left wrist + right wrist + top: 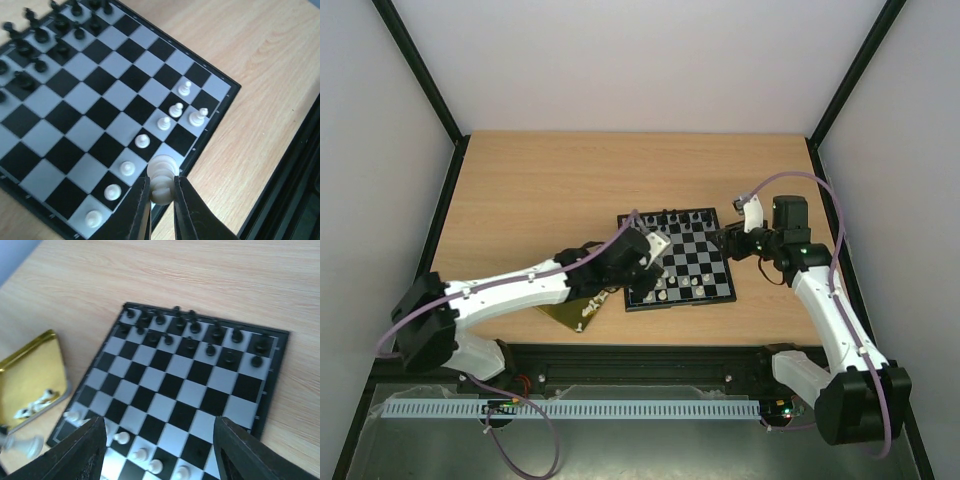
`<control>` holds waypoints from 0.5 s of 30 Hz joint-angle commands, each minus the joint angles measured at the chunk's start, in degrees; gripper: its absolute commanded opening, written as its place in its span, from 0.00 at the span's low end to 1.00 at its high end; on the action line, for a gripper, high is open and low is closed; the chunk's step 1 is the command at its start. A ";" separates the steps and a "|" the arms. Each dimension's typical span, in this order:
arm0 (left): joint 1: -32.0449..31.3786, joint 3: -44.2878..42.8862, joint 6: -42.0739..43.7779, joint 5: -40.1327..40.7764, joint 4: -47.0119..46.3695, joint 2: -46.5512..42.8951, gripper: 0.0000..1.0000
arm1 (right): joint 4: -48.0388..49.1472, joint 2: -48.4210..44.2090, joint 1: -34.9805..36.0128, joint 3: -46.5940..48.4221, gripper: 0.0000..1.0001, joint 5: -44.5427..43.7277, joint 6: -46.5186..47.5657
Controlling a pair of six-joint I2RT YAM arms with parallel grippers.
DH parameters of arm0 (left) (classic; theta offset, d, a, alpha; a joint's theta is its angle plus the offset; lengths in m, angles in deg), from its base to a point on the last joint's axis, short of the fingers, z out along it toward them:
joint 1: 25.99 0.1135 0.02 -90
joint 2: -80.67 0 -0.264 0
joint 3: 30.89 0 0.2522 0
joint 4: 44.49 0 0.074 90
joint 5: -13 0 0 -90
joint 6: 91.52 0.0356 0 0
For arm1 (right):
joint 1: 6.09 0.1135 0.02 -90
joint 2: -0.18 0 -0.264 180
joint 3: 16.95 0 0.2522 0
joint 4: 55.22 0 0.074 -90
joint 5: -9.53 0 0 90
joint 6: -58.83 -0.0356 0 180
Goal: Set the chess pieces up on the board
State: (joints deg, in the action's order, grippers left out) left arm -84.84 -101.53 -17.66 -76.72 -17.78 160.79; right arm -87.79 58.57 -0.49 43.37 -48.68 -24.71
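Observation:
The board (692, 262) lies right of centre, with black chessmen along its far rows (672, 218). My left gripper (162, 194) is shut on a white chess piece (163, 176) and holds it over the board's near edge (200, 145), at a light square of the last row. A diagonal row of white pawns (142, 141) and a taller white piece (198, 116) stand on the board's near rows. My right gripper (160, 460) is open and empty above the board (172, 390), at its right side (728, 240).
A gold tray (565, 314) with a few loose white pieces (35, 402) lies left of the board, under my left arm. A blurred white piece (24, 444) shows near the board's corner. The table's black front rail (295, 190) runs close by.

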 commanded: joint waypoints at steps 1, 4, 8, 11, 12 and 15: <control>-3.01 -5.47 2.69 -1.05 1.29 5.63 0.05 | 3.39 -0.99 -0.33 -2.04 0.60 -11.25 -1.23; -4.33 -7.62 3.49 -1.37 1.75 10.45 0.05 | 4.23 -2.50 -0.33 -3.04 0.61 -15.65 -0.61; -5.83 -11.01 3.77 -0.95 3.35 16.07 0.05 | 4.18 -4.03 -0.38 -3.67 0.61 -15.28 -0.14; -6.18 -13.22 3.34 -0.29 4.45 19.67 0.05 | 3.99 -4.34 -0.33 -3.78 0.61 -15.10 0.11; -6.27 -13.80 3.17 -0.25 4.53 20.65 0.05 | 3.88 -4.34 -0.34 -3.77 0.60 -14.95 0.21; -6.32 -15.29 2.67 -0.21 4.98 23.11 0.05 | 3.70 -4.58 -0.33 -3.84 0.60 -14.33 0.43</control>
State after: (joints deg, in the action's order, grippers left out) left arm -90.76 -113.93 -14.97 -77.53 -15.05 181.64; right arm -84.60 54.90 -0.58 40.18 -62.91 -24.98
